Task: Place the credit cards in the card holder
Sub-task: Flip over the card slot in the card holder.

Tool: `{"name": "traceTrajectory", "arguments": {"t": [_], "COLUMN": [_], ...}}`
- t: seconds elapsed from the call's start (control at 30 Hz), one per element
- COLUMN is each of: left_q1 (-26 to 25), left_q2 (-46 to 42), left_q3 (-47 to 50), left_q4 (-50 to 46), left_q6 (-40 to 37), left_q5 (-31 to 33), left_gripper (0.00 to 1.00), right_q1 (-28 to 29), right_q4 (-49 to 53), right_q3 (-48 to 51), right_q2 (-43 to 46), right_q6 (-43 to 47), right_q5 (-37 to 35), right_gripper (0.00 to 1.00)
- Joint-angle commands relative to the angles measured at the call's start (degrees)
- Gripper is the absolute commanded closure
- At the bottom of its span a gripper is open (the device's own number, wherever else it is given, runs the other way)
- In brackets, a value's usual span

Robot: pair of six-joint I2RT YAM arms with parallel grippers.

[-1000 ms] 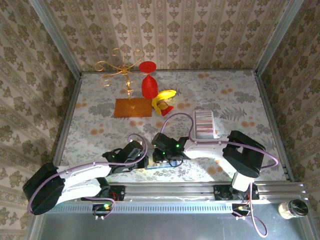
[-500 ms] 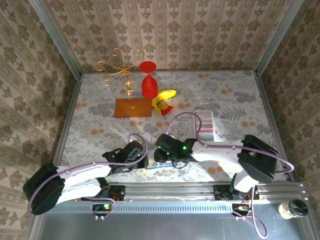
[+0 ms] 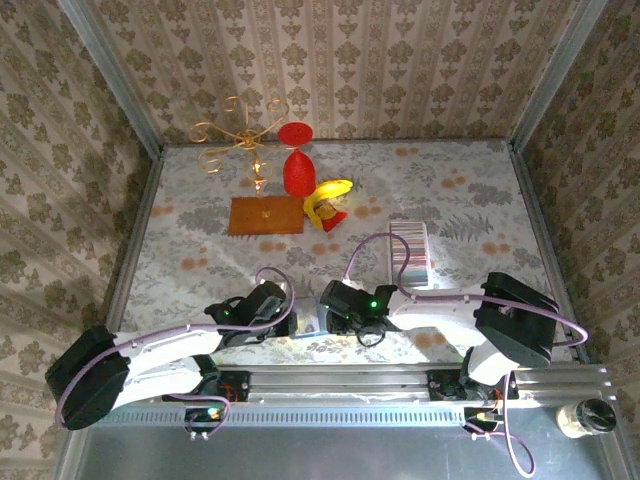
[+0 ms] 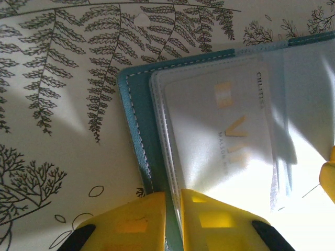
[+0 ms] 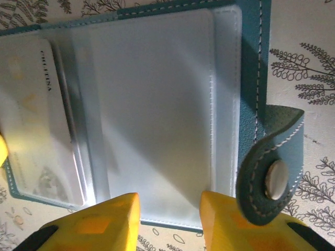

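Note:
A teal wallet [image 4: 137, 115] lies open on the fern-patterned cloth, with clear sleeves [image 5: 157, 104] and a snap tab [image 5: 272, 172]. One sleeve holds a pale credit card [image 4: 220, 130] with gold lettering, which is also at the left of the right wrist view [image 5: 36, 120]. My left gripper [image 4: 172, 194] is shut on the wallet's left edge, pinching cover and sleeves. My right gripper [image 5: 170, 196] stands open at the near edge of an empty sleeve, with nothing between its fingers. A striped ribbed tray lies behind the right arm.
At the back stand a gold wire stand on an orange base [image 3: 265, 215], a red hourglass shape [image 3: 296, 160] and a yellow banana toy [image 3: 328, 200]. Metal rails frame the table on both sides. The wallet [image 3: 306, 322] sits near the front edge between the two grippers.
My right gripper has shifted right and toward the near edge, and its jaws have spread wider. The left gripper keeps its hold and has not moved.

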State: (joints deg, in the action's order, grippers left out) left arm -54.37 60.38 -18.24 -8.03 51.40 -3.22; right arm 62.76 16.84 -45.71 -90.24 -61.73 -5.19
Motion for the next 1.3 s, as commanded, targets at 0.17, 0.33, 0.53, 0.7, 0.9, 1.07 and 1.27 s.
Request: {"name": "traceTrajectory", "arguments": {"t": [0.17,0.33,0.53,0.7,0.9,1.07,1.27], "left_q1": [-0.56,-0.53,-0.51,-0.30,0.03,0.19,0.50], "left_q2": [-0.70,-0.79,-3.31,-6.64,-7.80,-9.43,-15.53], "left_q3": [0.39,0.42,0.37,1.69,1.72,1.50,1.63], "left_q4": [-1.70,-2.05,-4.07,-4.21,-5.80,-8.21,-13.12], "left_q6": [-0.26,-0.07,0.12,1.07,1.12,1.67,2.30], "left_q5": [-0.46,-0.25,1.23,2.17,2.91,4.69,8.38], "left_gripper": [0.85,0.85,0.85,0.82,0.82,0.83,0.82], "right_q1": [1.46,1.57,1.57,1.57,1.66,1.84,2.10], "right_q4": [3.81,-1.75,-7.16,-10.18,-10.47,-12.92,-14.37], "right_q3": [-2.49,-2.63,-2.56,-2.14,-2.02,-1.57,-2.36], "right_q2": [-3.43,-4.16,-3.90,-3.81,-3.07,-2.13,-3.02], "right_q6": [-0.18,-1.41,-2.75,-3.91,-4.40,-4.54,-4.45], "right_q5": [-3.25,-1.53,-0.79,-0.17,-0.42,0.23,1.37], "right_gripper": [0.59,0.54,0.53,0.53,0.54,0.55,0.55]}}
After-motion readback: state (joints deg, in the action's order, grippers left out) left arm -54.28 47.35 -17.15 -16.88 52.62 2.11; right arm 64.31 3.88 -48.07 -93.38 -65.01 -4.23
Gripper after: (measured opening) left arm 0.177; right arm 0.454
